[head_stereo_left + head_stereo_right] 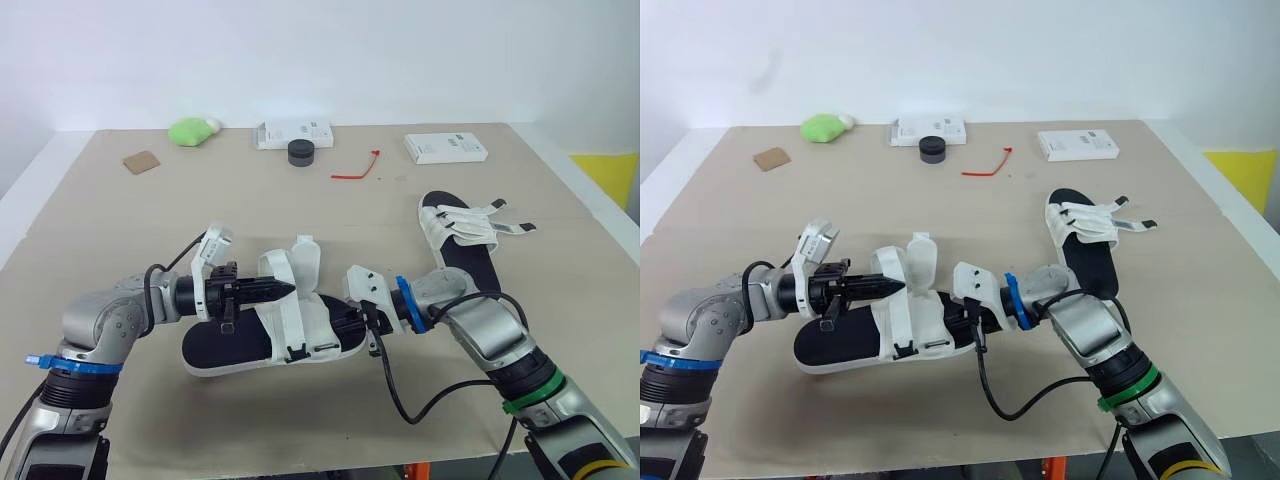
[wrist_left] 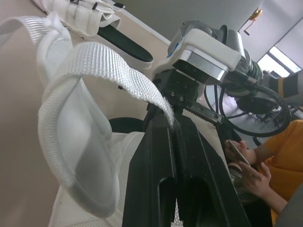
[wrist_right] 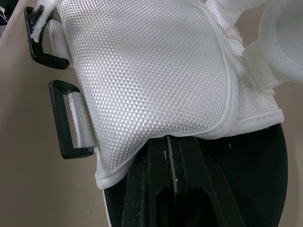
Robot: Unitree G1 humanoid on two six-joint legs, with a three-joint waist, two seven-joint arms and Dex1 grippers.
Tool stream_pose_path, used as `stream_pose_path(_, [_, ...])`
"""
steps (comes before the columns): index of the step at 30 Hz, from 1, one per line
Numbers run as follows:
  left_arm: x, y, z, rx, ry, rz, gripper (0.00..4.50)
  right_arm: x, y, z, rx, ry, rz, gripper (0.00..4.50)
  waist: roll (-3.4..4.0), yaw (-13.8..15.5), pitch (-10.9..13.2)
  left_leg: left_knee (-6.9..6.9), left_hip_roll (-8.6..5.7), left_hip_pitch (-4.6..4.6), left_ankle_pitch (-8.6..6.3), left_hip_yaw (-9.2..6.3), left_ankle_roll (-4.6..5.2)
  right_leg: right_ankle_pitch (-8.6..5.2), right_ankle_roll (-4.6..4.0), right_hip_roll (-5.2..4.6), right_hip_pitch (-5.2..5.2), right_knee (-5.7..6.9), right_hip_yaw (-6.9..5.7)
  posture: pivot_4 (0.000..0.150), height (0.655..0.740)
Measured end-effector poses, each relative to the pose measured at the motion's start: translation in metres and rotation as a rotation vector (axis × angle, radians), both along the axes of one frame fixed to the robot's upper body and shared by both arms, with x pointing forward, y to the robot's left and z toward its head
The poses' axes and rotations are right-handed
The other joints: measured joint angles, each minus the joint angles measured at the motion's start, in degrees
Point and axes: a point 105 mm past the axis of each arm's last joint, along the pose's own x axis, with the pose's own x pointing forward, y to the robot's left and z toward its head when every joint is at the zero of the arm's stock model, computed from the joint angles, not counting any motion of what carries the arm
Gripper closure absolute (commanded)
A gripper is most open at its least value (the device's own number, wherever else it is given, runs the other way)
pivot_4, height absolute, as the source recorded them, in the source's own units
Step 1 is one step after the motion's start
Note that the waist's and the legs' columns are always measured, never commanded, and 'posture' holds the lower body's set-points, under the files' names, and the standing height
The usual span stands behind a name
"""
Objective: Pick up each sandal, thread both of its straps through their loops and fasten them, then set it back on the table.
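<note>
one sandal [image 1: 228, 350] lies at six o'clock on the counter [image 1: 150, 220], steadied from three o'clock by the right hand [image 1: 348, 322], fingers together under its white flap [image 3: 151, 71], while the left hand [image 1: 285, 290] at nine o'clock is clamped on a strap [image 1: 274, 264], likely to thread it.

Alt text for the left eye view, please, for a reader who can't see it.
Both robot arms meet at a black-soled sandal near the front edge of the table: the left gripper pinches a white strap, and the right gripper reaches under its upper. A second sandal lies beyond on the right; small items line the far edge.
</note>
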Motion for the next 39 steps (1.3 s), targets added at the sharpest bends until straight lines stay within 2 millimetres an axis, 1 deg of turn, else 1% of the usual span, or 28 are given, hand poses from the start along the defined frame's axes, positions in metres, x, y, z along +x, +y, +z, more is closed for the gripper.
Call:
stream_pose_path(6, [-0.014, -0.003, -0.005, 0.037, -0.050, -0.078, 4.42, 0.000, 0.000, 0.000, 0.001, -0.002, -0.005, 4.50, 0.00, -0.02, 0.00, 0.00, 0.00, 0.01, 0.00, 0.00, 0.00, 0.00, -0.01, 0.00, 0.00, 0.00, 0.00, 0.150, 0.7400])
stream_pose_path(12, [-0.012, -0.003, -0.004, 0.048, -0.111, -0.072, 4.42, 0.000, 0.000, 0.000, 0.002, -0.001, -0.006, 4.50, 0.00, -0.02, 0.00, 0.00, 0.02, 0.01, 0.00, 0.00, 0.00, 0.00, -0.01, 0.01, 0.00, 0.00, 0.00, 0.150, 0.7400])
stream_pose_path(16, [-0.007, -0.006, -0.002, 0.010, -0.110, -0.039, 4.42, 0.000, 0.000, 0.000, 0.002, -0.001, -0.007, 4.50, 0.00, -0.02, 0.00, 0.00, 0.02, 0.01, 0.00, 0.00, 0.00, 0.00, -0.01, 0.01, 0.01, 0.00, -0.01, 0.150, 0.7400])
stream_pose_path(19, [0.004, -0.008, 0.009, -0.062, -0.015, -0.002, 4.42, 0.001, 0.000, 0.000, 0.002, -0.001, -0.009, 4.50, -0.05, -0.01, 0.03, 0.02, 0.03, 0.00, 0.01, -0.04, 0.02, 0.01, 0.01, 0.03, 0.01, 0.01, -0.06, 0.150, 0.7400])
stream_pose_path(21, [0.010, -0.008, 0.031, -0.117, 0.049, -0.006, 4.42, 0.000, 0.001, 0.000, 0.004, -0.001, -0.008, 4.50, -0.17, -0.07, 0.10, 0.02, 0.06, -0.01, 0.02, -0.06, 0.03, 0.01, 0.01, 0.06, 0.01, 0.01, -0.09, 0.150, 0.7400])
stream_pose_path(23, [0.013, -0.006, 0.040, -0.134, 0.064, 0.004, 4.42, 0.000, 0.002, 0.000, 0.006, 0.000, -0.004, 4.50, -0.11, -0.33, 0.08, 0.01, 0.04, 0.01, 0.00, -0.01, 0.04, -0.01, 0.03, 0.04, 0.02, 0.00, -0.03, 0.150, 0.7400])
stream_pose_path(28, [0.014, 0.001, 0.024, -0.110, 0.140, 0.034, 4.42, -0.001, 0.002, 0.000, 0.007, -0.001, -0.002, 4.50, -0.12, -0.49, 0.10, 0.00, 0.04, -0.01, -0.01, -0.04, 0.03, -0.03, 0.02, 0.03, 0.02, 0.00, -0.04, 0.150, 0.7400])
stream_pose_path(34, [0.010, 0.004, 0.021, -0.084, 0.178, 0.015, 4.42, -0.001, 0.002, 0.000, 0.008, -0.001, -0.007, 4.50, -0.12, -0.49, 0.10, 0.01, 0.03, 0.00, -0.01, -0.04, 0.03, -0.02, 0.01, 0.02, 0.03, 0.00, -0.06, 0.150, 0.7400])
stream_pose_path(39, [0.002, 0.002, 0.018, -0.086, 0.257, -0.032, 4.42, -0.001, 0.002, 0.000, 0.008, -0.001, -0.005, 4.50, -0.12, -0.49, 0.10, 0.00, 0.03, 0.00, -0.01, -0.04, 0.03, -0.02, 0.01, 0.02, 0.02, 0.00, -0.05, 0.150, 0.7400])
